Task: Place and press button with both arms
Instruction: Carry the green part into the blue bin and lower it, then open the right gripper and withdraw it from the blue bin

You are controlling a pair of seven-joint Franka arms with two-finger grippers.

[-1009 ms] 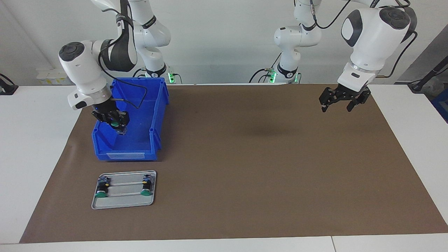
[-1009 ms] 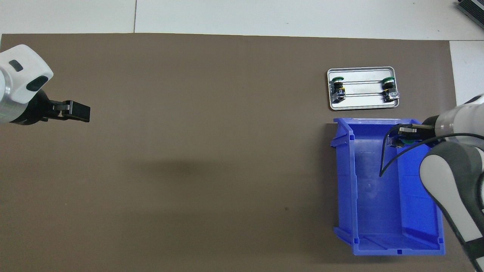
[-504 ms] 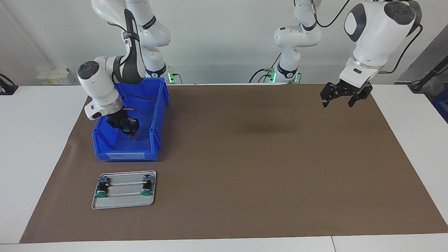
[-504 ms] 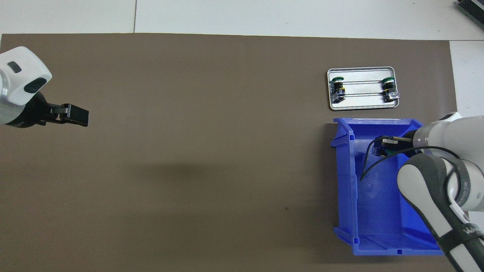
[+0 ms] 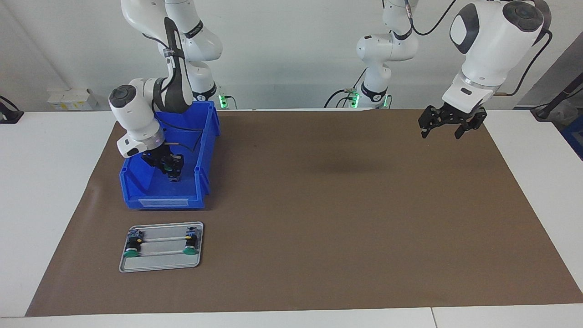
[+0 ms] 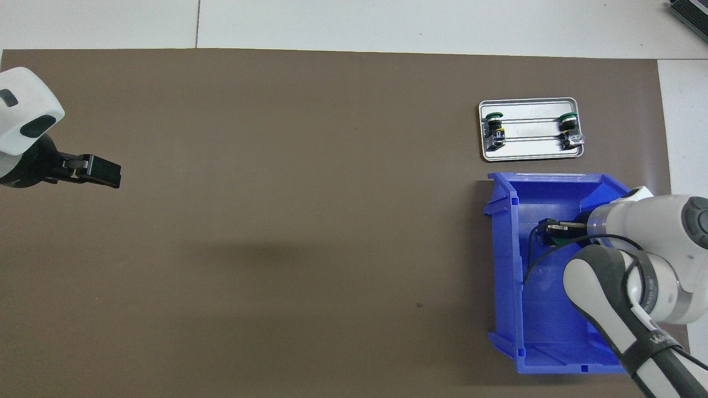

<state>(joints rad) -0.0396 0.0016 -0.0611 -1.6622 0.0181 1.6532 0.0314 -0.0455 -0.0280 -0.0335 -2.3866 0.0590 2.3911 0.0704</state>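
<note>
I am releasing the button (image 5: 169, 168) from the right claw (image 5: 169, 169) into the blue bin (image 5: 206, 136); the left claw (image 5: 445, 129), spread apart, is waiting.

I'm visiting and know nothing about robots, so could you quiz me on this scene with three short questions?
1. True or false: the right end effector is over the blue bin.
2. How many buttons lie on the metal tray?
3. Which end effector is releasing a green-capped button: A left, B right?

Key
1. True.
2. Two: one and another.
3. B; the left end effector waits open over the brown mat.
</note>
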